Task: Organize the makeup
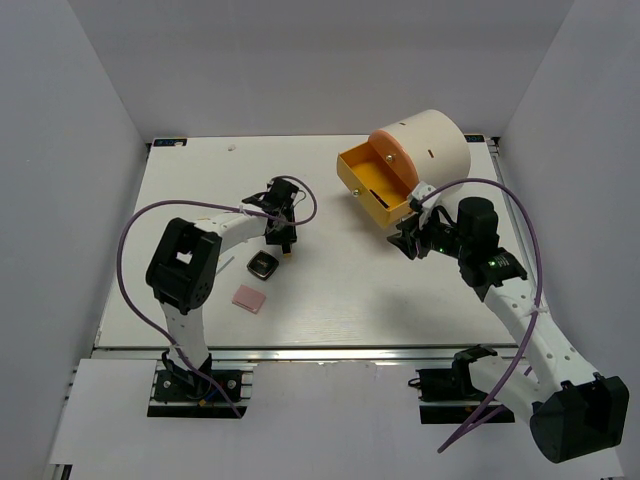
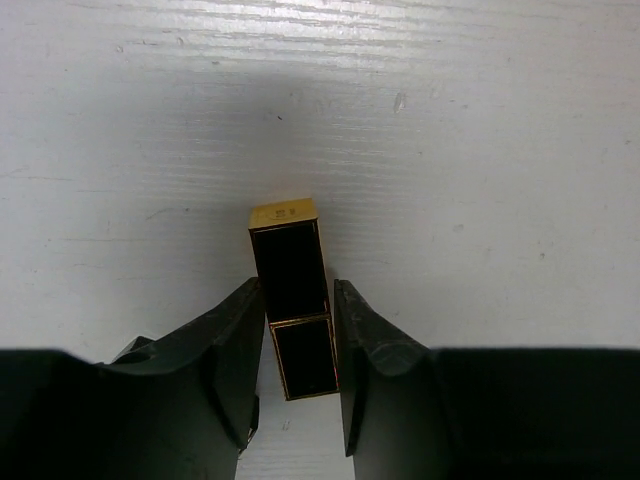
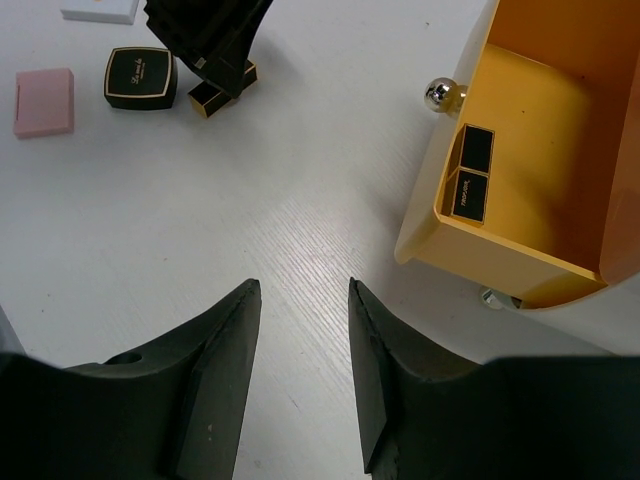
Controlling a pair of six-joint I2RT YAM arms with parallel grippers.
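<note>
Lipstick tube [image 2: 293, 300] is glossy black with gold trim.

A white table [image 1: 330, 300] fills the middle. At upper right lies 1 cream cylindrical drawer organizer [image 1: 435, 140], its yellow drawer [image 1: 392, 168] pulled open, with a silver knob [image 3: 441, 93] on its front.

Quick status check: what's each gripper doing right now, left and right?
Left gripper: jaws close on either side of the lipstick tube; whether it is gripped cannot be told.
Right gripper: open, holding nothing.
</note>
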